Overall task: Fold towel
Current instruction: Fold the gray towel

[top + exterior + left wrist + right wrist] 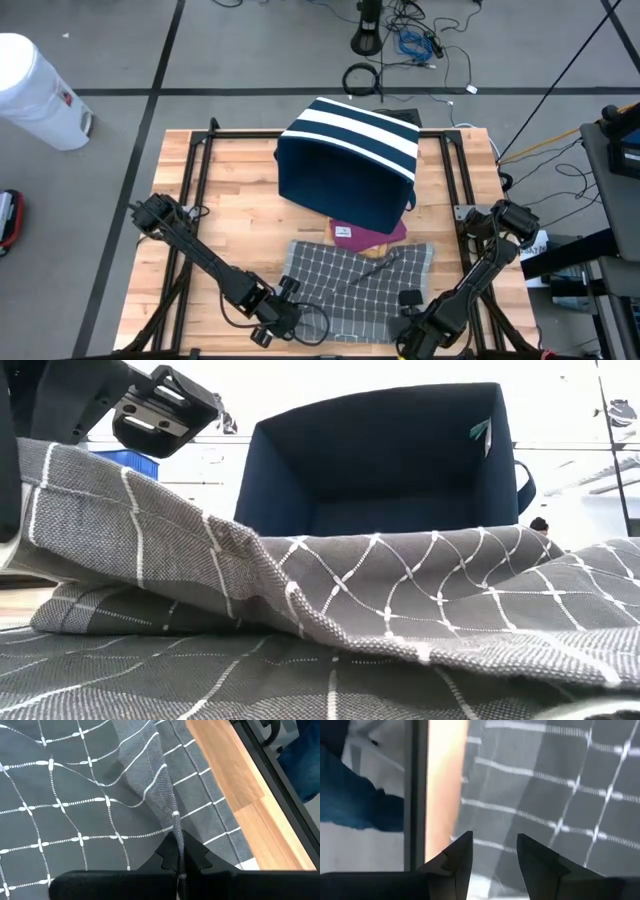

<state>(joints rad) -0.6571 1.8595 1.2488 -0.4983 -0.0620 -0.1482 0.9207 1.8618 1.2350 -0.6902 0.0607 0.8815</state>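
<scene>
Jaws of the left gripper (178,851) are clamped on an edge of the grey towel with a white grid pattern (360,285), the fabric rising in a ridge from between the two dark fingers (165,855). Jaws of the right gripper (492,852) stand apart with nothing between them, hovering over the towel's right edge where it meets the bare wood.

In the high view the left gripper (283,312) sits at the towel's near-left corner, and the right gripper (412,318) at its near-right corner. Both dark arms reach in from the left and right sides of the worktop toward the near edge.

The towel lies spread on the near-centre part of the light wooden butcher-block worktop (240,190). It is rumpled, with a raised fold running across it in the low view (300,600).

Just beyond the towel's far edge lies a maroon cloth item with a small white label (365,235). This is partly tucked under a navy fabric storage bin with white stripes (350,160), which stands at the centre of the worktop with its opening turned toward the near side.

A white cylindrical bin (35,90) stands on the floor off the far-left corner of the worktop. Black cables (400,45) lie on the floor beyond the far edge.
</scene>
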